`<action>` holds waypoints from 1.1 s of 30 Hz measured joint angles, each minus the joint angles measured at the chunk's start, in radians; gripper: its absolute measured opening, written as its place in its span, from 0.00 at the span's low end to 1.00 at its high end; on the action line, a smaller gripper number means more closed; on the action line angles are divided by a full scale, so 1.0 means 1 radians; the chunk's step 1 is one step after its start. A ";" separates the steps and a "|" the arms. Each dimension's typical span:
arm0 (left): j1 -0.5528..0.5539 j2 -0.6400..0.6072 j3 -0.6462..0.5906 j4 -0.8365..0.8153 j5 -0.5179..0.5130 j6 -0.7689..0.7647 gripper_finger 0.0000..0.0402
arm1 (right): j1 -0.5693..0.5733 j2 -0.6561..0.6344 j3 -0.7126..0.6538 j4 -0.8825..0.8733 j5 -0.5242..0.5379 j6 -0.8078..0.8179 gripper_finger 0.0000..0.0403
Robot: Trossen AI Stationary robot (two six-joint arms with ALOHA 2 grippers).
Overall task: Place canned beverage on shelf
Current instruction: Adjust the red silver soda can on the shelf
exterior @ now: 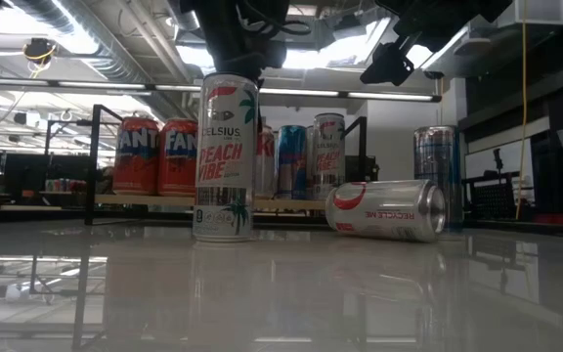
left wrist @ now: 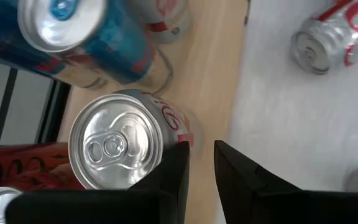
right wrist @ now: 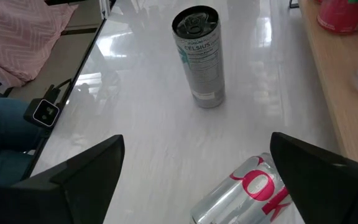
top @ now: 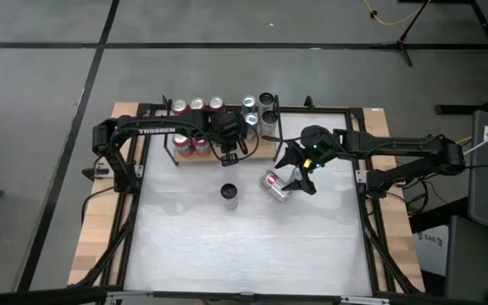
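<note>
The shelf (top: pixel 265 151) stands at the table's far side with several cans upright on its wooden board (left wrist: pixel 210 74), red ones (top: pixel 196 104) among them. My left gripper (left wrist: pixel 201 168) hovers over the board, shut but for a narrow gap with nothing in it, next to a silver-topped red and white can (left wrist: pixel 114 146). A tall Celsius can (top: pixel 229 194) stands upright on the white tabletop. To its right a red and silver can (top: pixel 275 185) lies on its side. My right gripper (right wrist: pixel 197 180) hangs open well above this lying can (right wrist: pixel 247 196).
Blue cans (left wrist: pixel 86 37) and silver cans (top: pixel 267 102) crowd the shelf's far right part. Black frame rails (top: pixel 363 212) edge the table. In the right wrist view a person's pink cloth and jeans (right wrist: pixel 17 37) show beyond the table's edge. Bare tabletop (top: pixel 244 246) lies toward the near edge.
</note>
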 joint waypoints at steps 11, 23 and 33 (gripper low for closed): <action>0.051 0.000 0.000 0.024 -0.001 0.030 0.16 | 0.000 0.000 0.000 0.000 0.000 -0.026 0.97; 0.095 0.000 0.000 0.074 -0.001 0.069 0.16 | 0.000 0.000 0.000 0.000 0.000 -0.026 0.97; 0.111 0.000 0.000 0.077 0.000 0.080 0.16 | 0.000 0.000 0.000 0.000 0.000 -0.026 0.97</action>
